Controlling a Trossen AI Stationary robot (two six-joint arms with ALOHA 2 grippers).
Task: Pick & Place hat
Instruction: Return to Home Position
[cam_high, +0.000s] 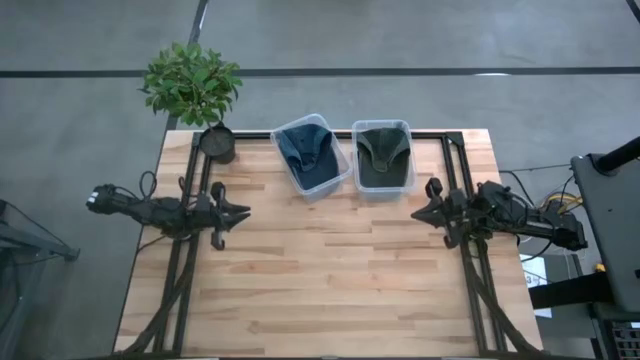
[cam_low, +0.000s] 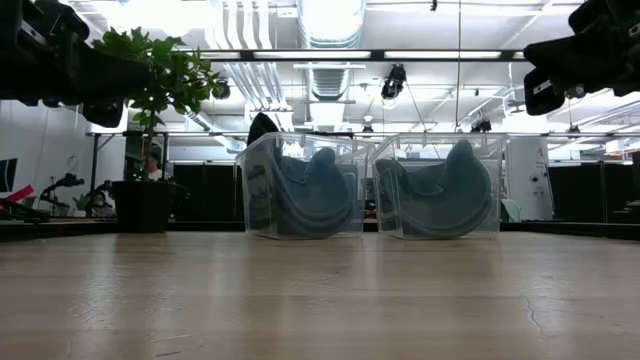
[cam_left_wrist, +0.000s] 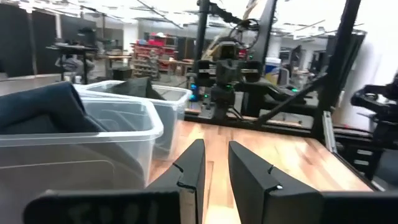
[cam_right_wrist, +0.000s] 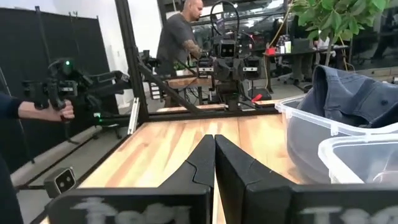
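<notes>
Two hats lie in two clear bins at the table's far side. The blue hat (cam_high: 308, 150) fills the left bin (cam_high: 335, 180), and the dark green hat (cam_high: 383, 147) fills the right bin (cam_high: 384, 189). Both bins stand on their bases on the wood (cam_low: 300, 185) (cam_low: 437, 188). My left gripper (cam_high: 245, 213) (cam_left_wrist: 216, 144) hovers at the table's left side, short of the blue hat's bin (cam_left_wrist: 74, 134), its fingers a narrow gap apart. My right gripper (cam_high: 416, 212) (cam_right_wrist: 214, 137) hovers at the right side, shut and holding nothing.
A potted plant (cam_high: 190, 85) stands at the far left corner in a dark pot (cam_high: 217, 142), close to the left bin. Bare wood (cam_high: 330, 270) stretches between the arms and toward the near edge. Beyond the table stand a person (cam_right_wrist: 180, 37) and a hand holding a device (cam_right_wrist: 37, 109).
</notes>
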